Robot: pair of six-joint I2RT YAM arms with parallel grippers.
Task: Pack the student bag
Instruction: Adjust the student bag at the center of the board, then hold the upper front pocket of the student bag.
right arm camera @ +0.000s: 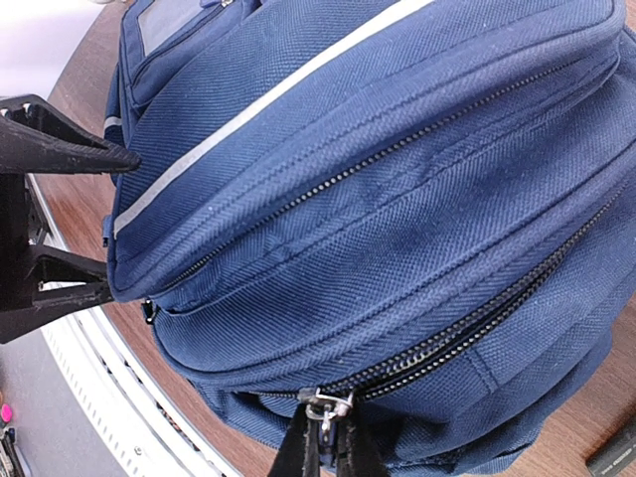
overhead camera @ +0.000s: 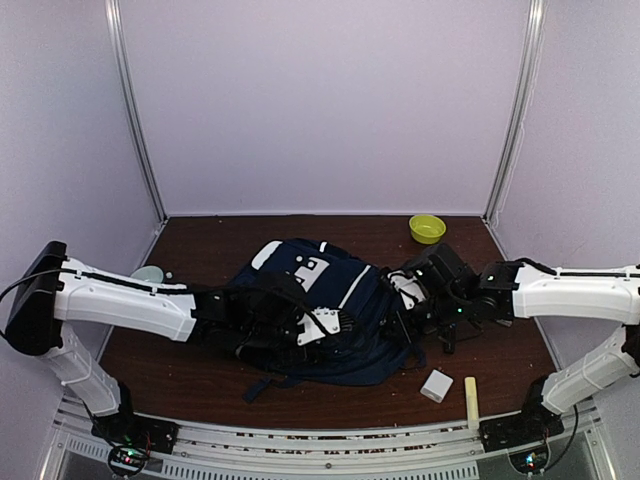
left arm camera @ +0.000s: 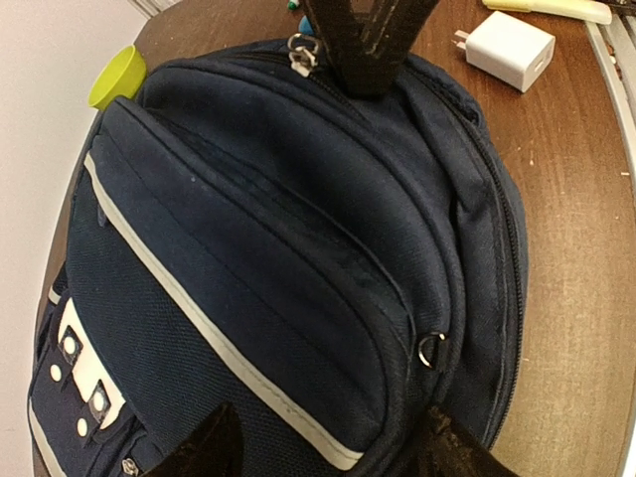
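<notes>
- Top view: the student bag [overhead camera: 335, 320] lies flat in the middle of the table [overhead camera: 180, 370]. There is bare wood in front of it and behind it, and walls close in on three sides.
- A lime bowl [overhead camera: 427, 228] sits in the back right corner. A white charger [overhead camera: 436, 385] and a pale yellow stick [overhead camera: 471, 398] lie front right, apart from the bag.
- The left arm stretches low from the left, with the left gripper [overhead camera: 325, 325] over the bag. The right arm bends in from the right, with the right gripper [overhead camera: 400, 295] at the bag's right edge.
- Left wrist view: the bag fills the frame, with bare table along the right side.
- The left fingers [left arm camera: 214, 447] are spread wide over the striped front pocket. I cannot tell if they press the fabric.
- A metal ring [left arm camera: 432, 349] hangs on the pocket seam between them.
- The right gripper's dark fingers meet at the zipper pull [left arm camera: 301, 52] at the top of the bag.
- Right wrist view: the right jaws are closed tight, pinching the zipper pull on the main compartment. That zip looks open along part of the stretch in view.
- The left jaws stand wide at the bag's far side, fingertips at the fabric.
</notes>
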